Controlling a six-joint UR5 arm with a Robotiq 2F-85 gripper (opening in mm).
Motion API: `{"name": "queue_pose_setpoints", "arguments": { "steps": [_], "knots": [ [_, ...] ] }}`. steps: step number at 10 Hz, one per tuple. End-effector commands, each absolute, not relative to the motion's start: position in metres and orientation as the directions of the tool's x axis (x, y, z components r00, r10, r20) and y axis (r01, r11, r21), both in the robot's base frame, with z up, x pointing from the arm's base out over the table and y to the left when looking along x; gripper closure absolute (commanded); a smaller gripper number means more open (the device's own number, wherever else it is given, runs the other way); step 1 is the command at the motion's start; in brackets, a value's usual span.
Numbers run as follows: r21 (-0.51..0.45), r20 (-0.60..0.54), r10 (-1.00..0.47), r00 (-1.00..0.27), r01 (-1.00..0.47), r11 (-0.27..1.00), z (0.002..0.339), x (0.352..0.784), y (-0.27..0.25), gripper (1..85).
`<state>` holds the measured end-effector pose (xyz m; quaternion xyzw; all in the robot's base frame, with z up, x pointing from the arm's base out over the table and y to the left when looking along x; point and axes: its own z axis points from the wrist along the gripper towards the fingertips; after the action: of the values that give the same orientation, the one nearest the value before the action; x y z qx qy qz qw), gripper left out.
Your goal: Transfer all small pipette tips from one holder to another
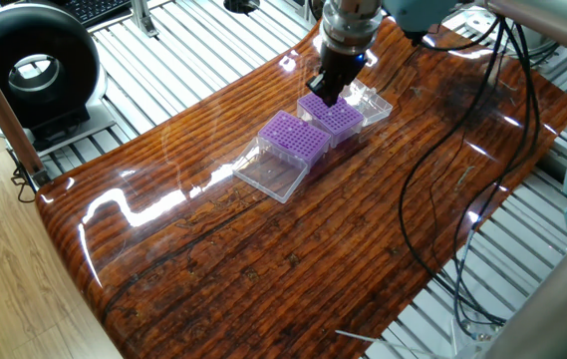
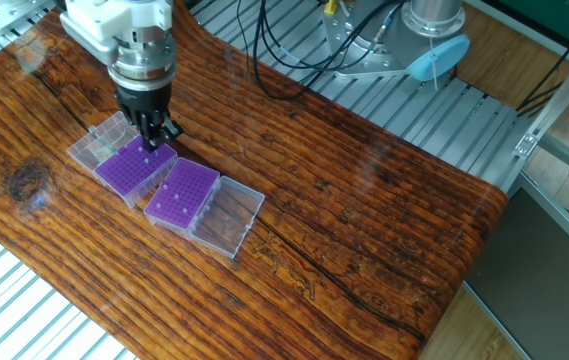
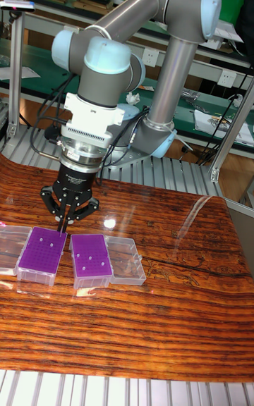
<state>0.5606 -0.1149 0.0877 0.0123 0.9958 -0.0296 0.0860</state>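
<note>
Two purple grid racks sit side by side on the wooden table. One rack [image 1: 338, 120] [image 2: 132, 170] [image 3: 41, 252] lies right under my gripper [image 1: 325, 98] [image 2: 152, 143] [image 3: 62, 228]. Its fingers come together in a point just above that rack's edge, and they look shut. Whether anything is pinched between them is too small to tell. The other rack [image 1: 295, 138] [image 2: 182, 192] [image 3: 90, 259] holds several small pipette tips [image 3: 83, 259], seen as pale dots. A couple of pale dots also show on the rack under the gripper.
Each rack has a clear lid folded open beside it: one lid [image 1: 271, 175] [image 2: 226, 218] [image 3: 125, 259], the other lid [image 1: 373, 100] [image 2: 99, 145]. Black cables [image 1: 432, 199] trail over the table's right side. A black round device [image 1: 29, 70] stands off the table.
</note>
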Motion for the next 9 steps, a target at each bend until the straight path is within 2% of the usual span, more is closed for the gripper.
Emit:
{"name": "queue_pose_setpoints", "arguments": {
  "steps": [1, 9],
  "knots": [
    [-0.05, -0.177, -0.004, -0.984, 0.005, 0.999, 0.089, 0.564, -0.123, 84.3],
    [-0.073, -0.198, -0.091, -0.976, -0.078, 0.994, 0.086, 0.579, -0.142, 84.3]
  ]
}}
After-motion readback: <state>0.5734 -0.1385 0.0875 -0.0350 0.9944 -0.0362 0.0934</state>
